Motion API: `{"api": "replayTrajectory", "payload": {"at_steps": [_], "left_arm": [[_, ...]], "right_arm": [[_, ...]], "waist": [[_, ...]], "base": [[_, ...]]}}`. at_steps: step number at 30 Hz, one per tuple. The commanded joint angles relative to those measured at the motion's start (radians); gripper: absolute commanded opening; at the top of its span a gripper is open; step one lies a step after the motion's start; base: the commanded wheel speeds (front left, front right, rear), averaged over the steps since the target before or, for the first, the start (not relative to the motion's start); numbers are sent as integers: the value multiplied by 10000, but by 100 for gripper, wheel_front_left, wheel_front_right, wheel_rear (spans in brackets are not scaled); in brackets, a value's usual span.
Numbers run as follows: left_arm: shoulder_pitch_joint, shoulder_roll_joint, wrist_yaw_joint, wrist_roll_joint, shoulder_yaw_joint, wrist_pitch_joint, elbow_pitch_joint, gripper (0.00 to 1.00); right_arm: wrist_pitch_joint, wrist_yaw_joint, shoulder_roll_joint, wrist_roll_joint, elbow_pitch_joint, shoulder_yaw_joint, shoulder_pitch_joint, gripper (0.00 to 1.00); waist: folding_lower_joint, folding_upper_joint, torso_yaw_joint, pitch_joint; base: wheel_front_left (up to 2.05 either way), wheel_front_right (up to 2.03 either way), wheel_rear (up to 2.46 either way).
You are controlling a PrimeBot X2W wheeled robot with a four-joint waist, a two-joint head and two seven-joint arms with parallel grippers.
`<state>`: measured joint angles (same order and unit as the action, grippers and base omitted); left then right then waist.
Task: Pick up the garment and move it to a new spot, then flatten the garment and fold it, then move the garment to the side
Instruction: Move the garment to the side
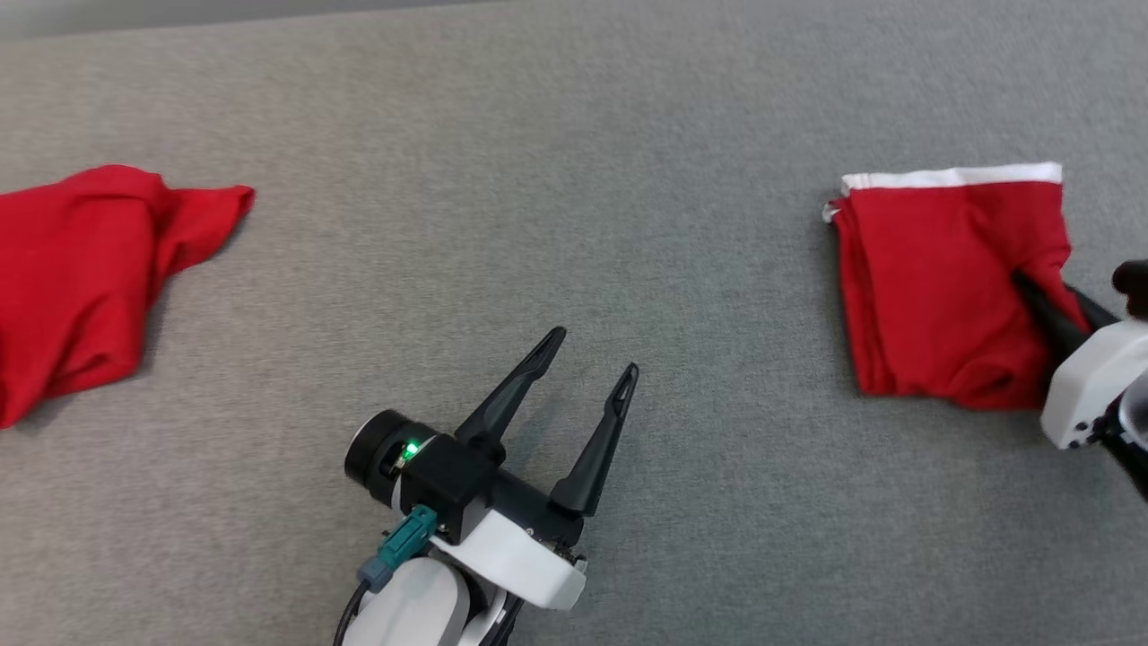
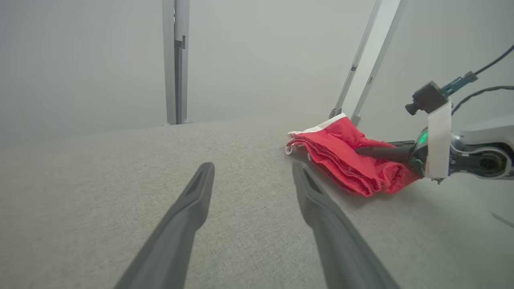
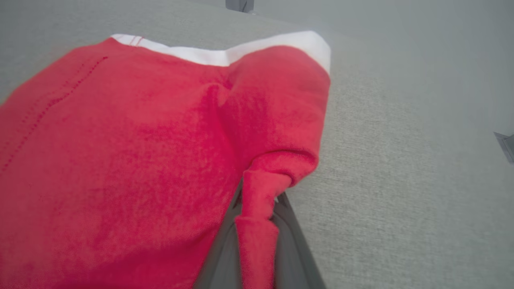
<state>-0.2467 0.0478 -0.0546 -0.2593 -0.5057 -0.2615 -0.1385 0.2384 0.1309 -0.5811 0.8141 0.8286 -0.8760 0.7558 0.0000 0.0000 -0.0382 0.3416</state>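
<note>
Right pincer (image 1: 1040, 301) is clenched on a bunched fold at the right edge of the folded red garment (image 1: 933, 287), which lies on the right of the table (image 1: 628, 179), probably to drag it aside. Left pincer (image 1: 596, 350) hovers released at the near middle, seemingly not needed; a crumpled red cloth (image 1: 72, 278) lies far left.

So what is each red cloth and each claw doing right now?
folded red garment: lying folded, one edge pinched.
crumpled red garment: bunched up, untouched.
left claw: open, empty, above the table.
right claw: shut on the folded red garment.
</note>
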Motion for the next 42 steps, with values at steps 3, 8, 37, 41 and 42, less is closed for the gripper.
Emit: {"api": "replayTrajectory", "payload": {"at_steps": [3,8,37,41,42], "left_arm": [[-576,54,-156,302,-216,-37,41,100],[-1426,56,-388,651,-396,-37,370,100],[-2304,186,-733,952,-367,22,549,100],[-2233,91,-690,720,-442,-9,695,100],[-2204,72,-662,682,-459,-14,727,100]], "right_arm": [[149,-3,-473,-21,156,-215,709,0],[275,-3,-1079,-173,831,-257,1929,0],[277,-4,-2173,-4305,3031,3129,3775,100],[277,-3,-1883,-4898,2902,3920,3572,100],[277,-4,-1809,-5005,2786,4110,3518,100]], "waist": [[0,0,-957,1094],[0,0,-1549,2191],[0,0,-805,3657],[0,0,-753,3090],[0,0,-741,2924]], "base": [[0,0,0],[0,0,0],[0,0,0],[0,0,0],[0,0,0]]}}
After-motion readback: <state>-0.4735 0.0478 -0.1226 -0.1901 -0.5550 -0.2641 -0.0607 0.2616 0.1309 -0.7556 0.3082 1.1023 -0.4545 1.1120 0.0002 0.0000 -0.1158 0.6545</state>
